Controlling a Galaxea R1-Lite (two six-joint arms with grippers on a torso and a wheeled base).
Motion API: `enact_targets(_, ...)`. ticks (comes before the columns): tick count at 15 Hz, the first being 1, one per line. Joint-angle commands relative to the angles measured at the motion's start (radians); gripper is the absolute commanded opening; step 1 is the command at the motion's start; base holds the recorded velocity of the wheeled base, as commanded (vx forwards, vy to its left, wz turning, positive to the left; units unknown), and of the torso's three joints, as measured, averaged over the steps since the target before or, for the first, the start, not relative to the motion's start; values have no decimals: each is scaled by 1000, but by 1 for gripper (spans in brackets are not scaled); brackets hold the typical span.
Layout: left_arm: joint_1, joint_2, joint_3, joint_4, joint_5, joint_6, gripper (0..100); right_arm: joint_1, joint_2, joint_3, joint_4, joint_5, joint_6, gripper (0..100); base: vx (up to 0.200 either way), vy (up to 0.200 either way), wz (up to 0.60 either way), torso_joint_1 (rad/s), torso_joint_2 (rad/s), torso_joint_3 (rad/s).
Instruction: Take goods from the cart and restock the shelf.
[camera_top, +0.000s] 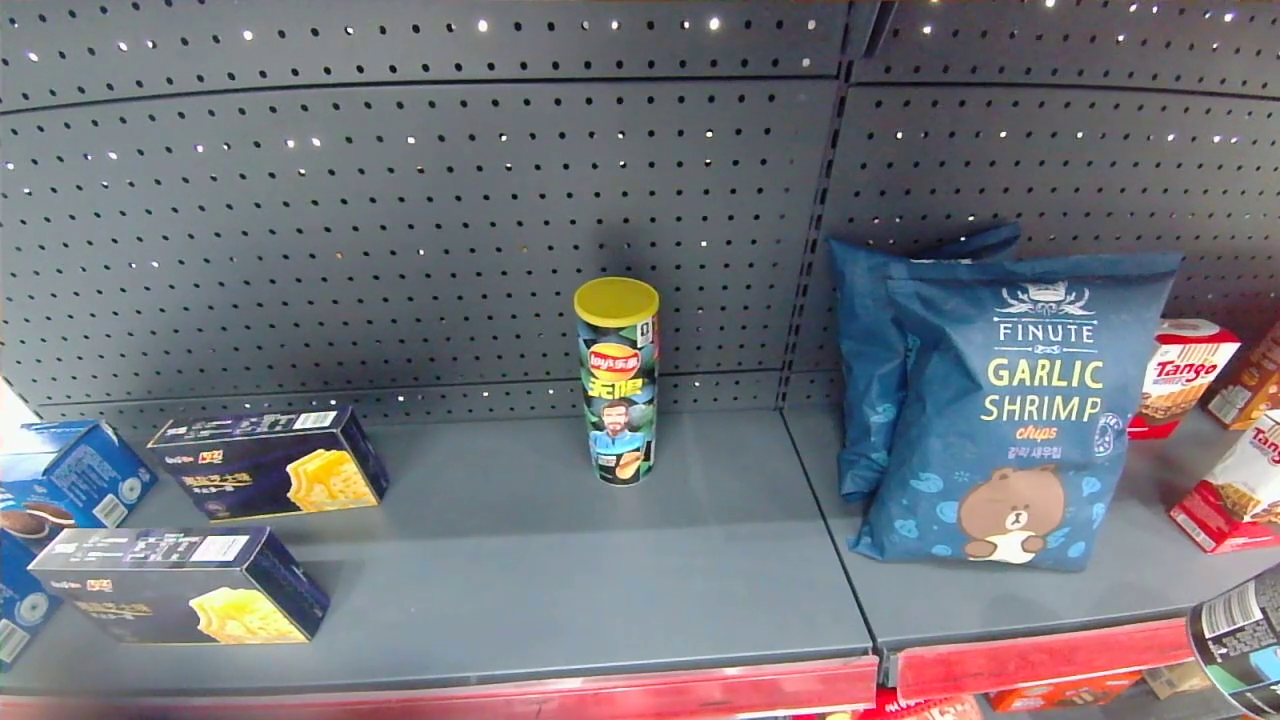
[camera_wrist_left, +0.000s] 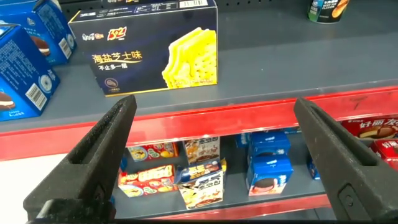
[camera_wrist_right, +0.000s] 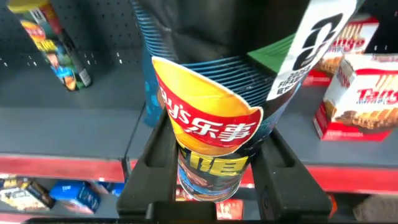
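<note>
Our right fingers (camera_wrist_right: 152, 168) pinch a chips can (camera_wrist_right: 211, 118) by its sides, prob to stand it upright near the yellow-lid can (camera_wrist_right: 50, 43) ahead; left fingers (camera_wrist_left: 99, 155) spread, idle

The shelf (camera_top: 560, 580) lies bare in a wide stretch between the dark boxes (camera_top: 270, 462) at its left and the blue bags (camera_top: 1010, 420) at its right, with one upright can (camera_top: 616, 380) standing near the back panel and red boxes (camera_top: 1180, 375) crowding the far right.
</note>
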Motion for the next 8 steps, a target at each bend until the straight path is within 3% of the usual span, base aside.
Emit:
enact_targets(1, 0, 0, 0, 0, -1, 1, 100, -6, -8, -15, 27, 2, 0, 0, 0, 0, 0, 0, 0, 0)
enact_targets(8, -1, 0, -2, 3, -3, 2, 100, 7, -105, -24, 191, 8, -40, 0, 0, 0, 0, 0, 0, 0)
